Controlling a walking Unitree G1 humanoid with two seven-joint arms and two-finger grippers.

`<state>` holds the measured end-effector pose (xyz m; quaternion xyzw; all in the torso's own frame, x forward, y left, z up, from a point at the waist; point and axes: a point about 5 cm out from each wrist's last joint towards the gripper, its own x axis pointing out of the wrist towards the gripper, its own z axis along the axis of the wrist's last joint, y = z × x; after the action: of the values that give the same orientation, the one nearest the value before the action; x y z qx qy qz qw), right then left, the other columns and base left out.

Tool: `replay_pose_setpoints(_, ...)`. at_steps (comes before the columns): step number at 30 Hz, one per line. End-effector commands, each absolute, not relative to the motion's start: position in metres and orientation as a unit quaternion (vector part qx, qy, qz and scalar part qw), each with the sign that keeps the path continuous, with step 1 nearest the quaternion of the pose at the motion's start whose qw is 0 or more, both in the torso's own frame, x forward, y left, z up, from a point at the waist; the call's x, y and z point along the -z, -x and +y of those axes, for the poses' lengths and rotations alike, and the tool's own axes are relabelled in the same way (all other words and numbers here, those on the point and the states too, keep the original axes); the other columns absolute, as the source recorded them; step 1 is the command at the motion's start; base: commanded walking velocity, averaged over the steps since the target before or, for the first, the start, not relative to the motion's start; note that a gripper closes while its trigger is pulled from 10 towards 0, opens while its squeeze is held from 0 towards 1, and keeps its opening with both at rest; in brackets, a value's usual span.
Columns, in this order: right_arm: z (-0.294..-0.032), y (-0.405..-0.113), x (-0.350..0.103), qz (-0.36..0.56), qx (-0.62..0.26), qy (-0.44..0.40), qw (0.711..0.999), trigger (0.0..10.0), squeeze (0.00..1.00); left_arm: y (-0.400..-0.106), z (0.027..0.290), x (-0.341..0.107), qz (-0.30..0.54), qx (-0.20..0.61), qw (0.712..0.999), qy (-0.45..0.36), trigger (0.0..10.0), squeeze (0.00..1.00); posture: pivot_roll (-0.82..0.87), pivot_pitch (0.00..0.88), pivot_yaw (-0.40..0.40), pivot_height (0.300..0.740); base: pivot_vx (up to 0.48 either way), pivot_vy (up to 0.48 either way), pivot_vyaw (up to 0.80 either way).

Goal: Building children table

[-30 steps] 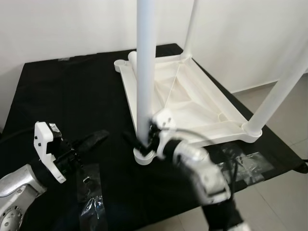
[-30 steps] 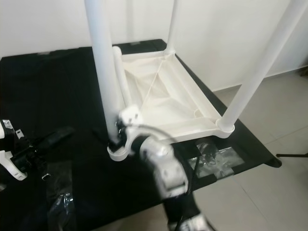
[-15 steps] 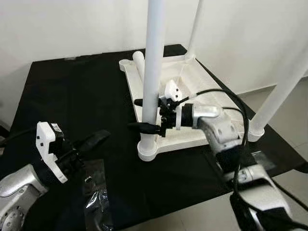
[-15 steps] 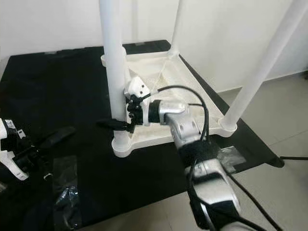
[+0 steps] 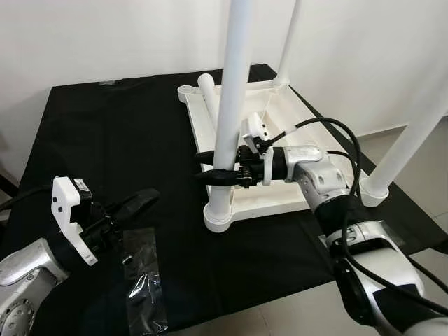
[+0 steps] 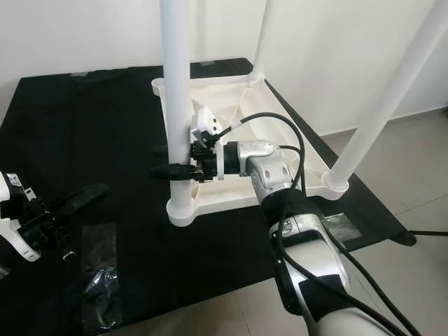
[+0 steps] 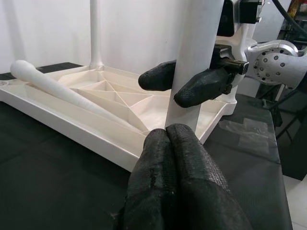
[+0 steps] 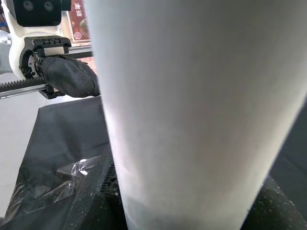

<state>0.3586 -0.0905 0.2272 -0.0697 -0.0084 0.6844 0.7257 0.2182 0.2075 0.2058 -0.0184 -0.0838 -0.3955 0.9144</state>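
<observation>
Around the near leg (image 5: 231,105), right gripper (image 5: 212,166) clamps, top cropped; left gripper (image 5: 136,203) pressed together.

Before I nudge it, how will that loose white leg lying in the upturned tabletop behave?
The loose leg is a smooth, round, tapered tube, so it would probably roll, curving toward its thin end. The tabletop rim should stop it. It looks like hollow plastic: likely light, stiff and slippery for a pincer.
</observation>
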Motion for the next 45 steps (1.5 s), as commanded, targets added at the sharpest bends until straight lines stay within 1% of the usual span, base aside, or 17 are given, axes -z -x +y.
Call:
replay_pose_setpoints(1,-0.097,-0.358,-0.227,-0.023,-0.680,0.064,0.730,0.0,0.00,-0.217,0.206,-0.203,-0.077,0.398,0.914,0.019,10.0,0.00,0.05,0.113,-0.044,0.740,0.000,0.000,0.00)
replay_pose_setpoints(6,-0.111,-0.340,-0.208,-0.021,-0.595,0.071,0.800,0.0,0.00,-0.216,0.207,-0.204,-0.076,0.399,0.913,0.017,10.0,0.00,0.04,0.120,-0.043,0.740,0.000,0.000,0.00)
replay_pose_setpoints(8,-0.111,-0.340,-0.208,-0.021,-0.595,0.071,0.800,0.0,0.00,-0.216,0.207,-0.204,-0.076,0.399,0.913,0.017,10.0,0.00,0.04,0.120,-0.043,0.740,0.000,0.000,0.00)
replay_pose_setpoints(9,-0.106,-0.335,-0.196,-0.007,-0.551,0.055,0.833,0.0,0.00,-0.216,0.208,-0.204,-0.076,0.400,0.913,0.016,10.0,0.00,0.04,0.122,-0.048,0.740,0.000,0.000,0.00)
replay_pose_setpoints(10,-0.097,-0.337,-0.183,-0.022,-0.383,0.017,0.923,0.0,0.00,-0.215,0.210,-0.204,-0.075,0.399,0.914,0.015,10.0,0.00,0.03,0.128,-0.048,0.740,0.000,0.000,0.00)
replay_pose_setpoints(11,-0.097,-0.336,-0.173,-0.022,-0.247,-0.014,0.969,0.0,0.00,-0.215,0.211,-0.204,-0.074,0.399,0.914,0.015,10.0,0.00,0.03,0.128,-0.048,0.740,0.000,0.000,0.00)
replay_pose_setpoints(14,-0.084,-0.317,-0.152,0.015,-0.221,-0.032,0.975,0.0,0.00,-0.215,0.211,-0.205,-0.074,0.399,0.914,0.014,10.0,0.00,0.04,0.132,-0.035,0.740,0.000,0.000,0.00)
replay_pose_setpoints(17,-0.052,-0.292,-0.142,0.017,-0.296,0.001,0.955,0.0,0.00,-0.216,0.212,-0.204,-0.071,0.399,0.914,0.012,10.0,0.00,0.03,0.117,-0.027,0.740,0.000,0.000,0.00)
replay_pose_setpoints(22,-0.040,-0.288,-0.139,0.024,-0.336,0.020,0.942,0.0,0.00,-0.216,0.211,-0.204,-0.072,0.397,0.915,0.011,10.0,0.00,0.03,0.116,-0.039,0.740,0.000,0.000,0.00)
replay_pose_setpoints(23,-0.040,-0.289,-0.139,0.031,-0.337,0.016,0.941,10.0,0.00,-0.216,0.211,-0.204,-0.073,0.395,0.916,0.012,10.0,0.00,0.04,0.114,-0.039,0.740,0.000,0.000,0.00)
replay_pose_setpoints(27,-0.040,-0.289,-0.140,0.037,-0.341,0.006,0.939,10.0,0.00,-0.216,0.211,-0.203,-0.074,0.395,0.916,0.012,10.0,0.00,0.04,0.114,-0.039,0.740,0.000,0.000,0.00)
replay_pose_setpoints(28,-0.040,-0.289,-0.142,0.035,-0.348,0.000,0.937,10.0,0.95,-0.216,0.210,-0.203,-0.074,0.395,0.915,0.012,10.0,0.00,0.04,0.112,-0.039,0.740,0.000,0.000,0.00)
replay_pose_setpoints(29,-0.038,-0.290,-0.148,0.029,-0.342,-0.003,0.939,10.0,1.00,-0.217,0.210,-0.204,-0.074,0.397,0.915,0.012,10.0,0.00,0.04,0.109,-0.035,0.740,0.000,0.000,0.00)
replay_pose_setpoints(34,-0.037,-0.298,-0.162,0.008,-0.377,-0.011,0.926,10.0,1.00,-0.218,0.209,-0.204,-0.075,0.397,0.915,0.012,10.0,0.00,0.05,0.108,-0.043,0.740,0.000,0.000,0.00)
replay_pose_setpoints(35,-0.038,-0.302,-0.170,-0.007,-0.428,-0.010,0.903,10.0,0.00,-0.218,0.208,-0.204,-0.076,0.396,0.915,0.012,10.0,0.00,0.04,0.110,-0.049,0.740,0.000,0.000,0.00)
replay_pose_setpoints(41,-0.048,-0.314,-0.183,-0.027,-0.540,0.018,0.841,10.0,0.00,-0.218,0.207,-0.204,-0.078,0.396,0.915,0.014,10.0,0.00,0.05,0.109,-0.051,0.740,0.000,0.000,0.00)
replay_pose_setpoints(45,-0.062,-0.324,-0.194,-0.024,-0.626,0.066,0.777,10.0,0.00,-0.218,0.205,-0.204,-0.079,0.396,0.915,0.015,10.0,0.00,0.06,0.110,-0.050,0.740,0.000,0.000,0.00)
